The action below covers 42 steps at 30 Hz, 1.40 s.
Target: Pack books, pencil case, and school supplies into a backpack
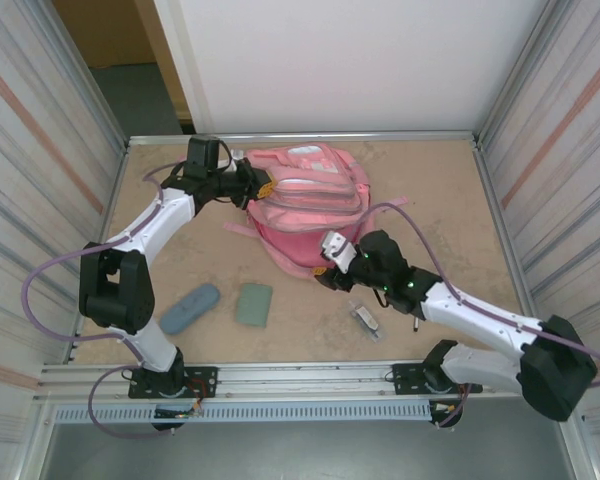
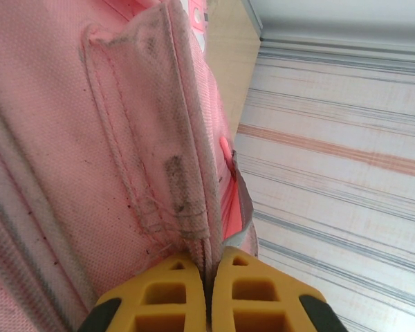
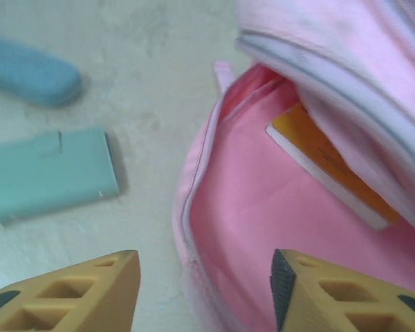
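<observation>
The pink backpack (image 1: 305, 195) lies mid-table with its mouth toward me. My left gripper (image 1: 263, 188) is shut on a fold of its pink fabric (image 2: 194, 173), and the yellow fingers (image 2: 159, 297) pinch the seam. At the near mouth my right gripper (image 1: 325, 270) hangs open over the zipper rim (image 3: 190, 228), gripping nothing. The orange-yellow book (image 3: 325, 169) lies inside against the pink lining. On the table lie the sage-green book (image 1: 253, 304) (image 3: 52, 173) and, to its left, the blue-grey pencil case (image 1: 190, 307) (image 3: 31, 71). A small clear-and-grey item (image 1: 363, 318) rests under my right arm. The pen is partly in view below my right arm.
Pink straps (image 1: 242, 231) trail off the backpack's left side. Striped panels (image 1: 40, 180) wall the table on both sides, and a metal rail (image 1: 280, 378) runs along the near edge. Bare tabletop (image 1: 450, 200) lies right of the backpack.
</observation>
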### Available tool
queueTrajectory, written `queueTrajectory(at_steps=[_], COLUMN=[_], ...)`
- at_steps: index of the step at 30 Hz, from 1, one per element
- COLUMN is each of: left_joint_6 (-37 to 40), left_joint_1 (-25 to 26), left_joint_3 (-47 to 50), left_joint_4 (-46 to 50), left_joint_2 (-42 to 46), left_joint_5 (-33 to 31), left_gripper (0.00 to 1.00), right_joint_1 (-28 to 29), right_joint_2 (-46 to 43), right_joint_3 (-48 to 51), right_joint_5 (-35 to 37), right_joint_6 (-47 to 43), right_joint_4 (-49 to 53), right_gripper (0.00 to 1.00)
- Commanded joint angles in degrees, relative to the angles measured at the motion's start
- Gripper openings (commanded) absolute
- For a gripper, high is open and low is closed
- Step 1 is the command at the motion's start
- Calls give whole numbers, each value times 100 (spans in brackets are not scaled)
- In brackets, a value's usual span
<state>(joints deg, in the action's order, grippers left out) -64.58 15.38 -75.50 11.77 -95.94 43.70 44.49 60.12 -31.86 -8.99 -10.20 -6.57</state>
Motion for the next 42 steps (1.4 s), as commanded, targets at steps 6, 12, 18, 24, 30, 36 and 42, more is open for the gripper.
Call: queueTrajectory(at_steps=[6,12,18,24,30,36,42], left_joint_6=[728,919,1809,2078,2585,2349,2434], left_joint_1=[19,-194,-644,-934,-966,-800,-597], left_joint_3=[520,1185,997,598,-251,-26,542], left_joint_4=[237,155,655,444,214,-236,-97], left_joint_2=[186,117,163,-666,-1919,-1885,-1279], left_joint_5=[-603,-943,-2240,-2496,-2188,-2242,-2279], left_gripper=[11,48,57,58,54,27,0], right_joint_1=[-162,-430,-429,-378,-297,-188,-366], right_joint_2=[-1676,-905,137,518,868,1649,2370], right_joint_3=[-341,-1355,-1775,-1735,-1692,-1652,-1553], right_joint_5=[944,-23,-214,-296,115,260,816], right_joint_6=[1986,2314,2418,2427,2785,3599,3536], right_joint_4=[1097,2184,2339,1949,1897,1970,1674], right_gripper=[82,80,76,76,76,76,78])
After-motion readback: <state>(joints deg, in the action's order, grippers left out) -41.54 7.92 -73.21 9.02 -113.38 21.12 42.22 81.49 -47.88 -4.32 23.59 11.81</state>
